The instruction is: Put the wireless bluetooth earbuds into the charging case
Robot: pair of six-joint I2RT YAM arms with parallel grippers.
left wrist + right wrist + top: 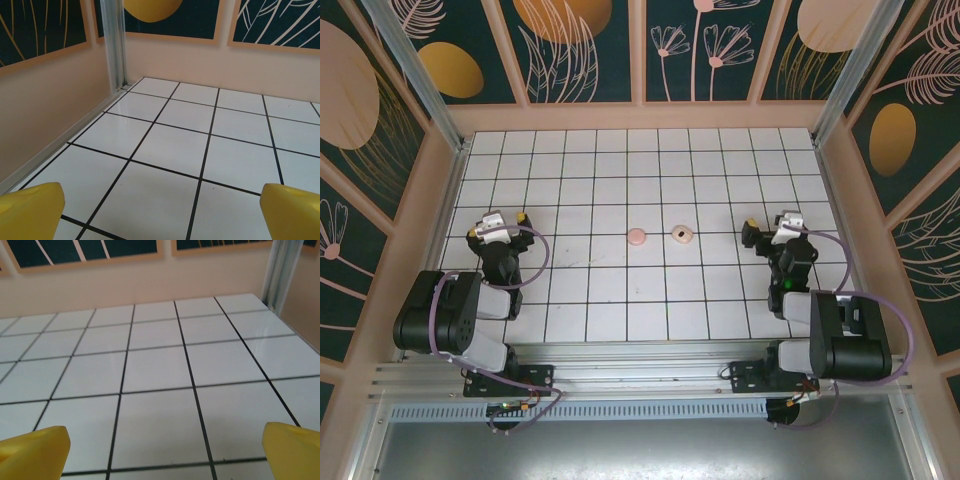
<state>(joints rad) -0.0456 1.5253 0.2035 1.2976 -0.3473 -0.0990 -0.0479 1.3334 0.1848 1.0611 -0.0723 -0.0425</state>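
Observation:
The charging case (636,236) is a small round pink puck lying flat on the white tiled floor, near the middle in the top view. The earbuds are out of view. My left gripper (500,222) is raised at the left side, several tiles left of the case, and stands open. In the left wrist view its yellow fingertips (30,206) sit wide apart over bare tiles, the left gripper (162,212) holding nothing. My right gripper (772,222) sits at the right side, open as well. The right gripper (165,452) has only tiles between its fingertips (295,447).
A small beige piece with a dark centre hole (682,234) lies just right of the case. Peach walls with dark painted panels enclose the floor, and aluminium posts (114,45) (281,270) stand in the far corners. A metal rail (640,375) runs along the near edge.

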